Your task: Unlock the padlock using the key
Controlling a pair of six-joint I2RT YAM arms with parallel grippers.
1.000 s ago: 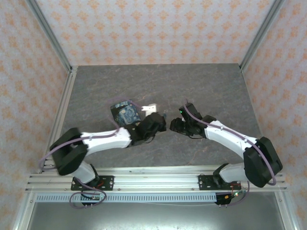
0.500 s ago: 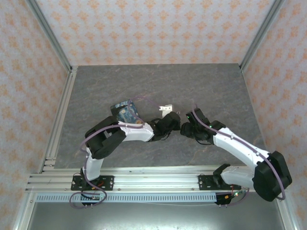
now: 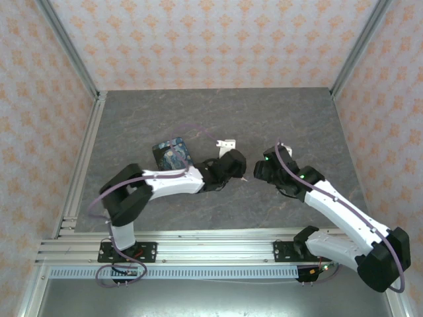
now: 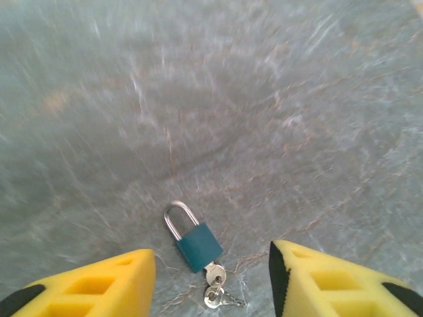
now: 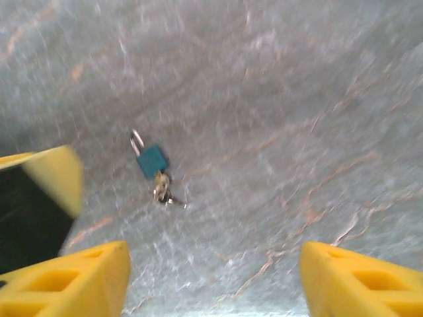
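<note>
The padlock (image 4: 198,246) is lying flat on the grey table (image 4: 277,99), the key (image 4: 214,275) touching its bottom end. The left gripper (image 3: 236,170) is hovering just above the padlock, its fingers (image 4: 92,287) spread to either side and pinching nothing. The right gripper (image 5: 211,261) is hanging near the padlock, spread wide and empty. A painted box (image 3: 172,153) is sitting well apart from the padlock

The right wrist view is motion-blurred; the padlock (image 5: 152,160) and the keys (image 5: 162,190) at its 6 o'clock smear together. The 2 left fingers (image 4: 92,287) are cut off at the picture's 6 o'clock edge.
</note>
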